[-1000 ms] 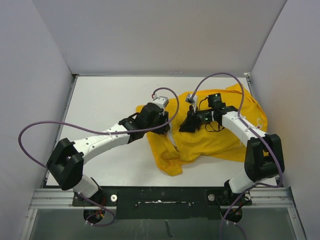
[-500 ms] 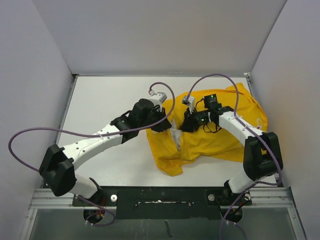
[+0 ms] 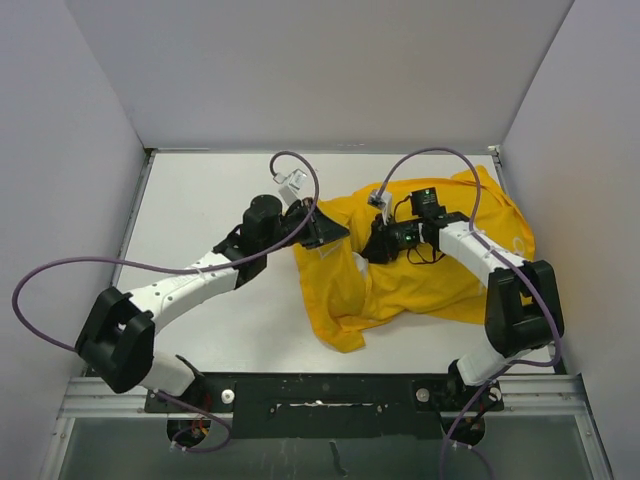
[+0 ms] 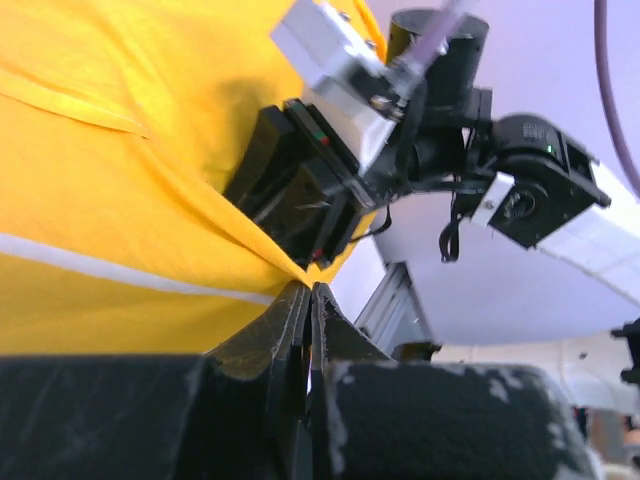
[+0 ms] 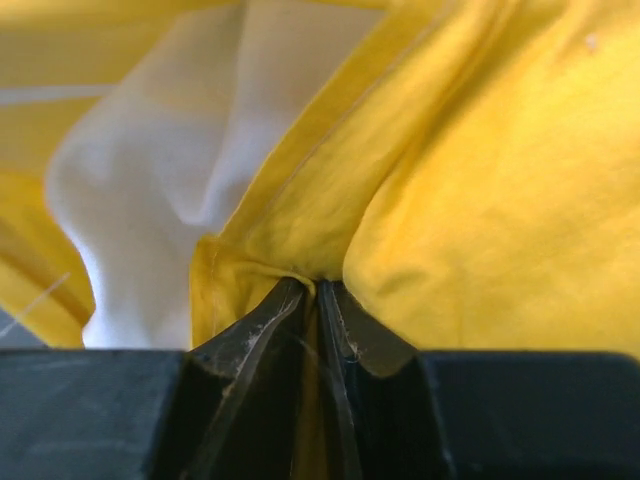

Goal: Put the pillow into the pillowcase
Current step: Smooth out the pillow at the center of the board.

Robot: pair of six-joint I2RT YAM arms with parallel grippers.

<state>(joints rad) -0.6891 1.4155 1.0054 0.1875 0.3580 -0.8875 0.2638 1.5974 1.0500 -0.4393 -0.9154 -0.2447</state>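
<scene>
Your left end effector (image 3: 320,230) is shut tight on the pillowcase (image 3: 430,280). In the left wrist view the fingers meet w/ a thin pinch of yellow edge caught at the tips, and the cloth runs taut away from them.

Your right end effector (image 3: 376,246) is closed down on the pillowcase too. The right wrist view shows a folded yellow hem nipped btwn its narrow fingers.

The two sit near each other at the sack's left end, each on its own bit of yellow edge, w/ a short span of cloth btwn them. On the left side the cloth is drawn out to a point toward the left fingers.

The pillowcase lies crumpled on the right half of the bench (image 3: 210,200). It reaches almost to the right wall, and one loose corner trails toward the near edge.

The pillow (image 5: 140,170) shows in the right wrist view, as rumpled white cloth just left of the pinched hem w/ yellow above and below it. From the top a small patch of it shows between your end effectors, but the rest is hidden by the yellow, so you can't tell how far in it sits.
</scene>
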